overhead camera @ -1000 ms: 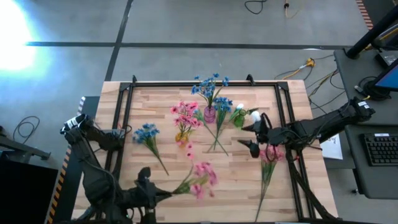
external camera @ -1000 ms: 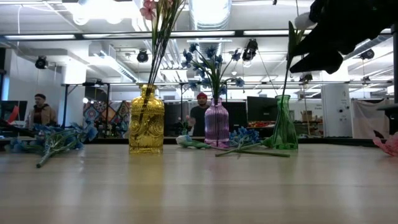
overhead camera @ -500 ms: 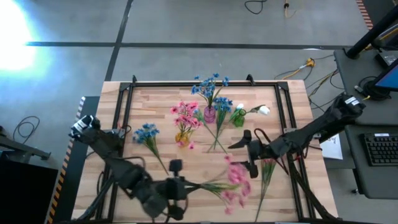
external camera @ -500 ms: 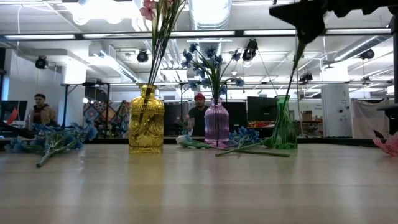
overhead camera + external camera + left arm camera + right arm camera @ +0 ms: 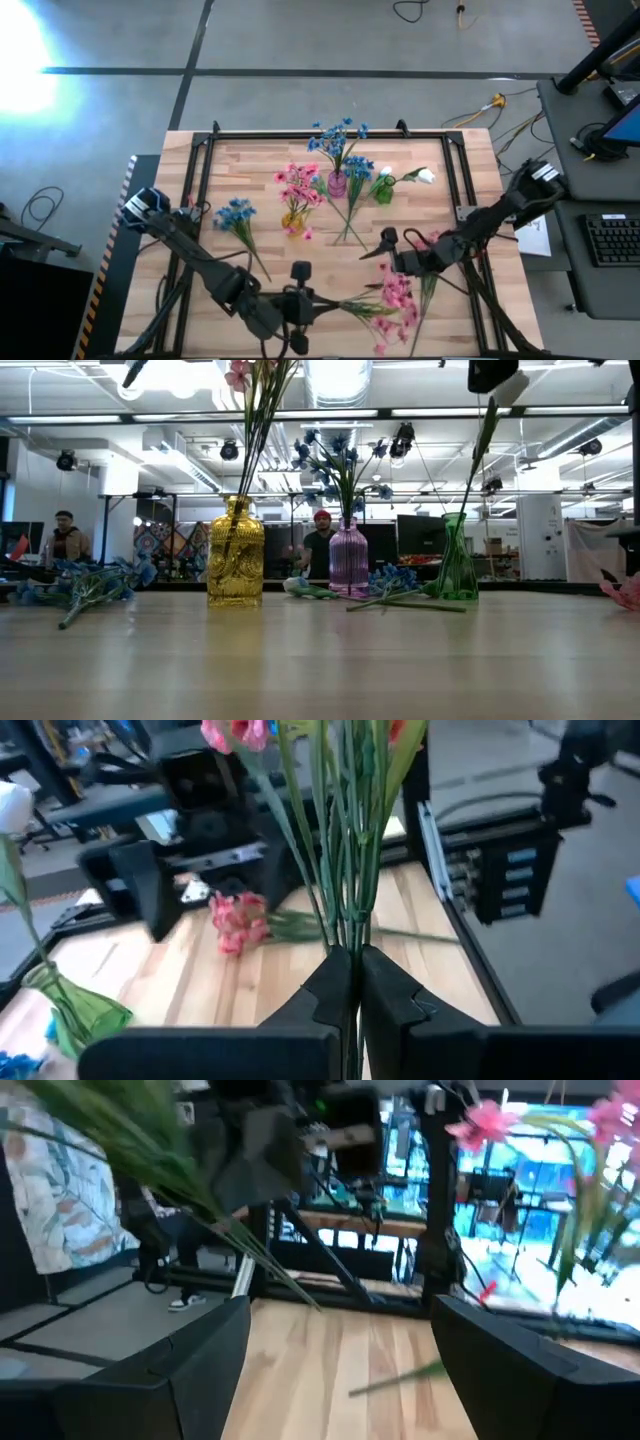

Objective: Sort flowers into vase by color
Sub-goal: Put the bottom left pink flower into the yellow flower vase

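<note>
My left gripper (image 5: 318, 305) is shut on a pink flower spray (image 5: 392, 296) over the table's near edge, and its green stems show in the left wrist view (image 5: 345, 840). My right gripper (image 5: 385, 252) hovers open just beyond the blossoms, holding nothing (image 5: 340, 1370). A yellow vase (image 5: 293, 218) holds pink flowers, a purple vase (image 5: 337, 184) holds blue ones, and a green vase (image 5: 383, 191) holds a white bud (image 5: 425, 177). One blue spray (image 5: 237, 215) lies flat at the left. Another blue spray (image 5: 354, 205) lies by the purple vase. A second pink spray (image 5: 428, 282) lies under my right arm. My left gripper pinches the bundle of green stems near its lower end (image 5: 346, 932) between its two fingers. The fingers come roughly level from the table's left and lie along the stems. The spray runs on past the fingertips toward the right, lifted clear of the table.
A black frame (image 5: 205, 190) rims the wooden tabletop. The three vases stand in a row across the far middle (image 5: 348, 558). Bare wood lies between the vases and the near edge (image 5: 300, 260). People stand in the room behind the table (image 5: 320, 545).
My left gripper has carried the pink spray along the near edge toward the table's right, rolling as it went and staying shut on the stems. My right gripper has drawn back from the green vase toward the near edge, turning and staying open.
</note>
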`<state>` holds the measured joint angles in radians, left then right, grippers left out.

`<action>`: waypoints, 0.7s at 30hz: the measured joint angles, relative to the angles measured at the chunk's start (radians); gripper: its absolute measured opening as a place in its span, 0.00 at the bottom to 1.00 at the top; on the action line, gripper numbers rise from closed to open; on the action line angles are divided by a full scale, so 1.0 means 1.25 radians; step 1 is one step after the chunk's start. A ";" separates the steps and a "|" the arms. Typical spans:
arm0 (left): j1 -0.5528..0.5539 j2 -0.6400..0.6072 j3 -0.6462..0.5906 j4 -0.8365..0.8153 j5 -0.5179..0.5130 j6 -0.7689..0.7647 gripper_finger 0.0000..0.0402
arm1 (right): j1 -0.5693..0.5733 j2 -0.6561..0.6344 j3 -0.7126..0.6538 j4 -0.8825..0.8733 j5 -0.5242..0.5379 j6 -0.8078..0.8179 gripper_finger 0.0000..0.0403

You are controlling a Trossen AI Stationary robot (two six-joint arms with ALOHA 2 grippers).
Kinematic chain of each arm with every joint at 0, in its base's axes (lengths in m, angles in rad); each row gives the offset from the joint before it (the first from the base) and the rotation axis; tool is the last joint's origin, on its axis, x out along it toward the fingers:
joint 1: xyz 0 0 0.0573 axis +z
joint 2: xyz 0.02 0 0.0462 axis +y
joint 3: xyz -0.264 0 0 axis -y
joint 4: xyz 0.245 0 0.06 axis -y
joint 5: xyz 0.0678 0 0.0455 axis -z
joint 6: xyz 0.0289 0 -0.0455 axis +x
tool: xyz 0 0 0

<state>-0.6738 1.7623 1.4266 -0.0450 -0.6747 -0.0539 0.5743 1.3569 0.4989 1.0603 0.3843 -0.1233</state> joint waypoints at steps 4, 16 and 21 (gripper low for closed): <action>0.020 -0.007 -0.062 0.115 -0.018 0.004 0.00 | 0.000 0.054 0.052 0.006 0.000 -0.014 0.75; 0.031 -0.009 -0.195 0.318 -0.068 0.037 0.00 | -0.004 0.133 0.163 0.032 0.001 -0.084 0.75; 0.033 -0.013 -0.227 0.375 -0.104 0.053 0.00 | -0.016 0.133 0.171 0.018 0.000 -0.049 0.73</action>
<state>-0.6327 1.7465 1.1428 0.4236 -0.8045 0.0127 0.5538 1.5226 0.7132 1.0828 0.3848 -0.1845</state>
